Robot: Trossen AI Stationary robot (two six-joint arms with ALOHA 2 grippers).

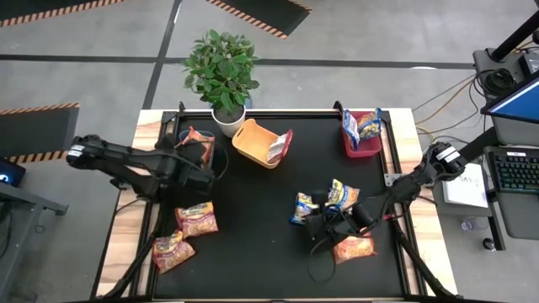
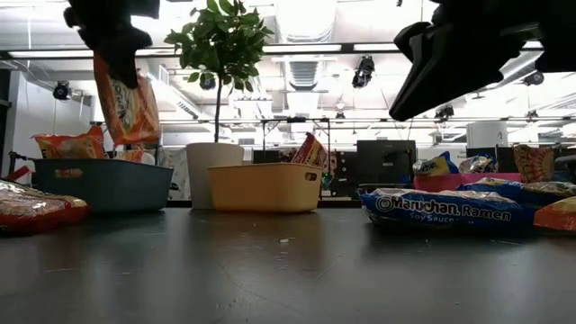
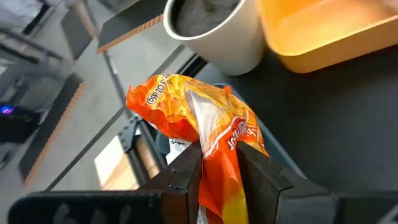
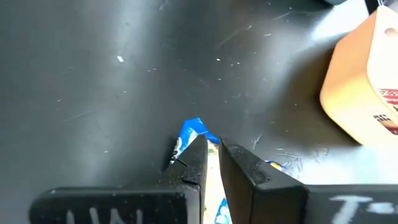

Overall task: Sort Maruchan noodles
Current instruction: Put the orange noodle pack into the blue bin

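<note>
My left gripper point(image 1: 200, 152) is shut on an orange Maruchan noodle packet point(image 3: 186, 109) and holds it above the dark teal bin point(image 2: 103, 184), which has orange packets in it. My right gripper point(image 4: 212, 146) stands over the mat's near right part, shut on nothing. Two blue-and-yellow packets point(image 1: 301, 208) point(image 1: 341, 194) and one orange packet point(image 1: 354, 248) lie flat near it. Two more orange packets point(image 1: 196, 219) point(image 1: 173, 250) lie near left. My left gripper pinches the orange packet between its two fingers point(image 3: 189, 168) at one end point(image 3: 217, 174). The fingers slant down toward the table's far side. The packet is lifted clear and hangs tilted below the fingers point(image 2: 126, 103), over the teal bin. My right gripper is empty above a blue-and-yellow packet on the mat, and a blue corner point(image 4: 189, 132) sticks out past the tips. The fingers slant down toward the table's left. The gripper hides the remainder of the packet.
An orange bin point(image 1: 253, 143) with a pinkish-red packet point(image 1: 278, 147) stands at the far middle. A red bin point(image 1: 360, 145) with two blue packets point(image 1: 364, 126) stands far right. A potted plant point(image 1: 221, 71) is at the far edge. Bare mat point(image 1: 253, 236) lies between the arms.
</note>
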